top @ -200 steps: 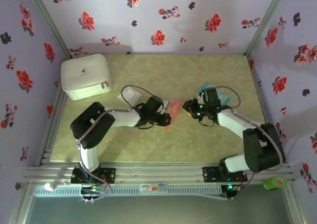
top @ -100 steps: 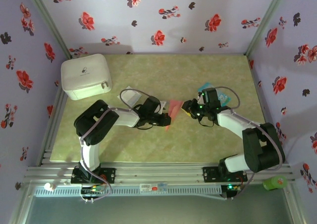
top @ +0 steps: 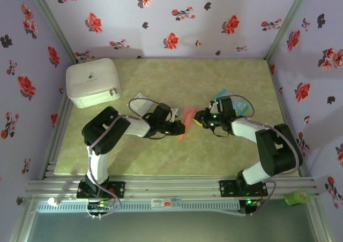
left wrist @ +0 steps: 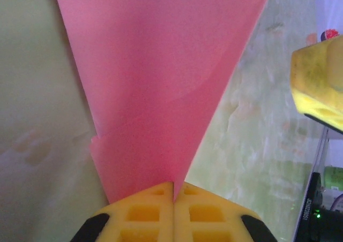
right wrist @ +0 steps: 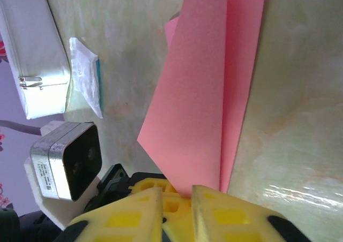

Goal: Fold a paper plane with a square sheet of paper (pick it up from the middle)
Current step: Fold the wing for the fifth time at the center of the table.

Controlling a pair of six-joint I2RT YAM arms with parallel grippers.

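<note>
The salmon-pink sheet of paper (top: 187,119) is folded into a narrow pointed shape with layered flaps and stands on the table between my two grippers. My left gripper (top: 179,128) is shut on its pointed end, and the paper (left wrist: 161,81) fans away from the pinched yellow pads (left wrist: 155,210). My right gripper (top: 199,119) faces it from the right. Its yellow fingers (right wrist: 134,210) stand a narrow gap apart around the paper's (right wrist: 203,97) lower edge. The left gripper's pads sit just behind that gap.
A white box (top: 92,81) stands at the back left. A small pale translucent packet (top: 140,104) lies beside the left arm. A teal-and-white packet (top: 238,104) lies partly under the right arm. Flowered walls close in the table (top: 177,73) on three sides.
My right gripper has crept left onto the paper's edge and its jaws have narrowed. The left gripper has stayed shut on the paper, shifting only slightly.
</note>
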